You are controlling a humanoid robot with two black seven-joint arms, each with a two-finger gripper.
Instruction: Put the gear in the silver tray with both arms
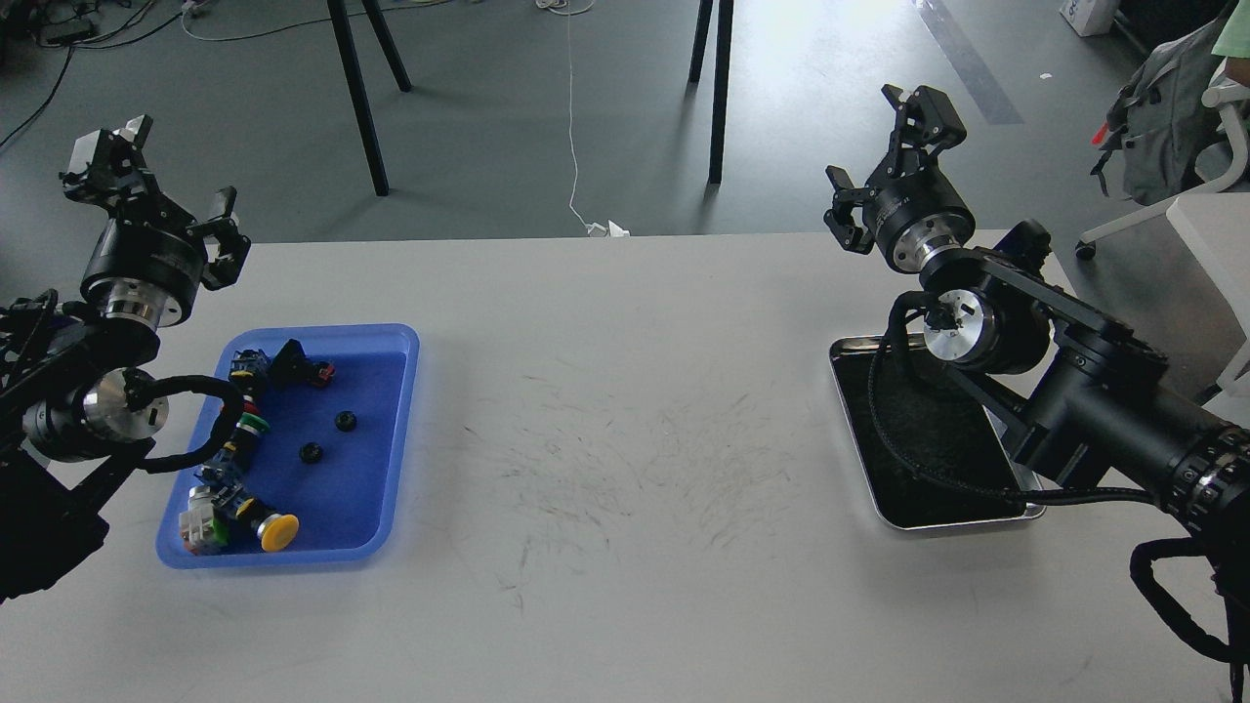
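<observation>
Where gears [324,437] lie, switches [232,488] crowd them.

Shiny metal silver tray [979,522], glossy blue plastic tray [395,430], scuffed matt table [625,547]

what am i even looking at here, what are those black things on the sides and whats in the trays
There is one picture of this moment, taken from the robot's own head, looking forward and down at a white table. The black things are its two arms. Each ends in a two-finger claw: the left gripper and the right gripper. Both are raised, open and holding nothing.

On the left lies a blue tray with small parts: two small black gears, a yellow push button and other colourful switch parts. On the right is the silver tray, partly hidden by the right arm; the dark inside that shows has nothing in it. No gear has been placed there yet.
</observation>
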